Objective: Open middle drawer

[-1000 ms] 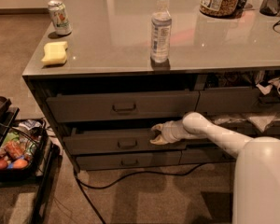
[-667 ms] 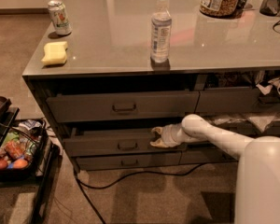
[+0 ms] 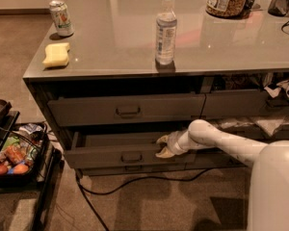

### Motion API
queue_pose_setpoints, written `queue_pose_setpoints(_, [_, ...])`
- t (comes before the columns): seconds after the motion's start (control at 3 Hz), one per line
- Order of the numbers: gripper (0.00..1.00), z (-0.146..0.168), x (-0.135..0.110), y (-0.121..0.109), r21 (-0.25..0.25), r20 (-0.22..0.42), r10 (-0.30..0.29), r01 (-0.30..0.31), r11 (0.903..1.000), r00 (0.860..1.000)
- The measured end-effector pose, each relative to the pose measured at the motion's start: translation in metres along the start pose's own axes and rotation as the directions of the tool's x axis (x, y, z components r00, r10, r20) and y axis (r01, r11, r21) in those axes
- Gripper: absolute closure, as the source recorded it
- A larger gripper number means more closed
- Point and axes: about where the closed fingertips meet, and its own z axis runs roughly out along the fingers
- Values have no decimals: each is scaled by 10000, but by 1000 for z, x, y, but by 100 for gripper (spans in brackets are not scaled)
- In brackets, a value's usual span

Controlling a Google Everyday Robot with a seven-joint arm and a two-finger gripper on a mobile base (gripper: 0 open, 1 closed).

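**Position.** The wide dark grey middle drawer sits in the lower centre of the frame. It lies below the taller-fronted grey upper drawer and above the shallow grey bottom drawer. It stands partly drawn out, with a strip of its inside visible behind the front panel.

**Hand.** The pale two-finger gripper is at the right end of that front panel, to the right of the small rectangular metal loop handle. Its fingers are closed. The upper one reaches inside over the panel's top lip and the lower one lies against the outer face. The panel's top edge is clamped between them, and the handle is not held.

**Handling, as judged.** The drawer is a rigid box on runners and probably of moderate weight. It should slide rather than flex. The flat front is smooth and offers little grip. The sound holds are the central loop or a hook behind the top lip. An off-centre pull from the right may rack the drawer on its runners.

**Hazard.** A black cable lies on the floor below.
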Motion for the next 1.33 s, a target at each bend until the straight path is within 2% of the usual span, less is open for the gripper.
queue_pose_setpoints(0.67, [100,-11,-8,34,-476,126,440,-433,9979,9990])
queue_pose_setpoints(1.0, [100,-11,-8,34,-477,127,440,-433,9979,9990])
queue_pose_setpoints(1.33, [94,-11,-8,34,-479,127,440,-433,9979,9990])
